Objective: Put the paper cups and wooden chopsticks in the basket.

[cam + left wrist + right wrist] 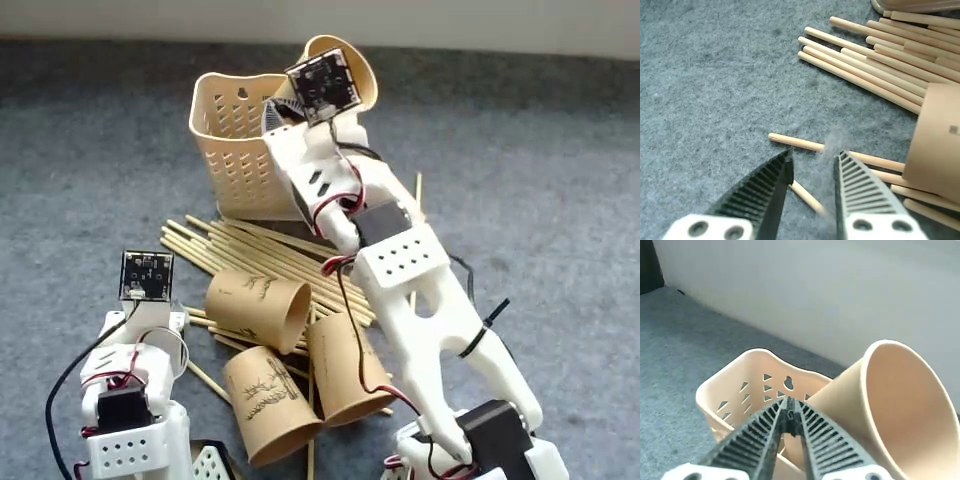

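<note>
A grey, felt-like counter (560, 200) runs back to a pale wall (815, 290); the perforated basket (228, 140) stands upright at the far side. The right gripper (789, 407) hangs at the basket's rim, its fingers pinched together beside a tilted paper cup (880, 405). Three more cups (258, 305) (brown, printed with dark sprigs) lie on their sides on the spread chopsticks (250, 245) just in front of the basket. The left gripper (815, 156) hovers low over the counter, fingers apart above a single chopstick (800, 142).
</note>
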You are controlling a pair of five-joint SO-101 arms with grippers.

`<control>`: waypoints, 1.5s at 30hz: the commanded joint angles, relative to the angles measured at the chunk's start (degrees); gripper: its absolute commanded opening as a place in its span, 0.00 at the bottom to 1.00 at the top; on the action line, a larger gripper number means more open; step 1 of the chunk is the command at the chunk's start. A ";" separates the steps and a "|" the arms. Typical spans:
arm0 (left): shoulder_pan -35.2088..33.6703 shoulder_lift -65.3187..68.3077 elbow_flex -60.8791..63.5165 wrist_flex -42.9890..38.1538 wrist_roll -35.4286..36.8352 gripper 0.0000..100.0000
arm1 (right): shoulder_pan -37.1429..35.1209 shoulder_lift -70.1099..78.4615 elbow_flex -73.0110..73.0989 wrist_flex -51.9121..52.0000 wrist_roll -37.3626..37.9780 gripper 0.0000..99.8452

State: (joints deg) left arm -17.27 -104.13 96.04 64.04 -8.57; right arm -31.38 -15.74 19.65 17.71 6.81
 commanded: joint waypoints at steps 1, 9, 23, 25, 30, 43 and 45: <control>-0.57 -0.31 1.10 -0.79 -0.44 0.14 | 1.89 -0.04 -0.31 -1.80 -2.20 0.01; -0.57 -0.31 1.10 -0.79 -0.44 0.14 | 2.86 0.31 -0.04 -1.63 -2.64 0.01; -0.66 -0.31 1.10 -0.79 -0.44 0.14 | 3.12 5.85 -0.75 8.40 -2.46 0.01; -0.66 -0.31 1.10 -0.79 -0.44 0.14 | 2.51 5.14 -0.66 8.66 -2.37 0.01; -0.66 -0.31 1.10 -0.79 -0.44 0.14 | -0.31 -0.75 -0.31 8.66 -2.37 0.01; -0.66 -0.31 1.10 -0.79 -0.44 0.14 | -0.84 6.20 -0.66 -2.95 -2.29 0.01; -0.66 -0.31 1.10 -0.79 -0.44 0.14 | 0.22 8.92 -0.66 -3.47 -2.29 0.01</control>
State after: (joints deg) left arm -17.27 -104.13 96.04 64.04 -8.57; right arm -32.88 -8.88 19.56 16.66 4.53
